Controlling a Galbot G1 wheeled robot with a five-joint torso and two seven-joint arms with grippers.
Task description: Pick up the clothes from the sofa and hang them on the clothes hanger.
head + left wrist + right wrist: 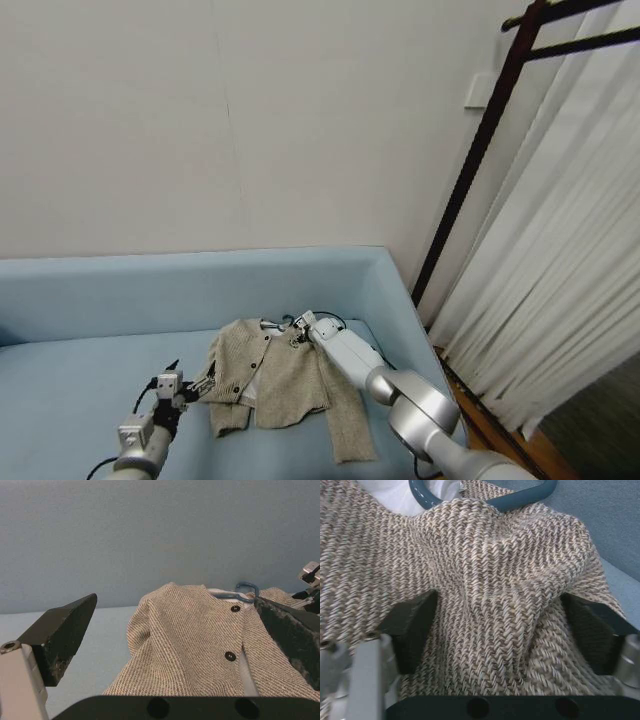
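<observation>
A beige knitted cardigan (283,382) lies spread on the light blue sofa (80,300), still on a blue hanger (522,497) whose hook (247,586) pokes out at the collar. My right gripper (298,328) is at the collar end. In the right wrist view it (502,630) stands open, its dark fingers (412,625) on either side of a raised fold of knit just below the hanger. My left gripper (193,385) is open at the cardigan's left side. In the left wrist view the buttoned front (200,645) lies between its fingers (65,632).
A dark wooden clothes rack (478,150) stands to the right of the sofa's end, its top bars high up. White curtains (560,290) hang beyond it. The sofa's backrest (200,280) runs behind the cardigan, with bare seat to the left.
</observation>
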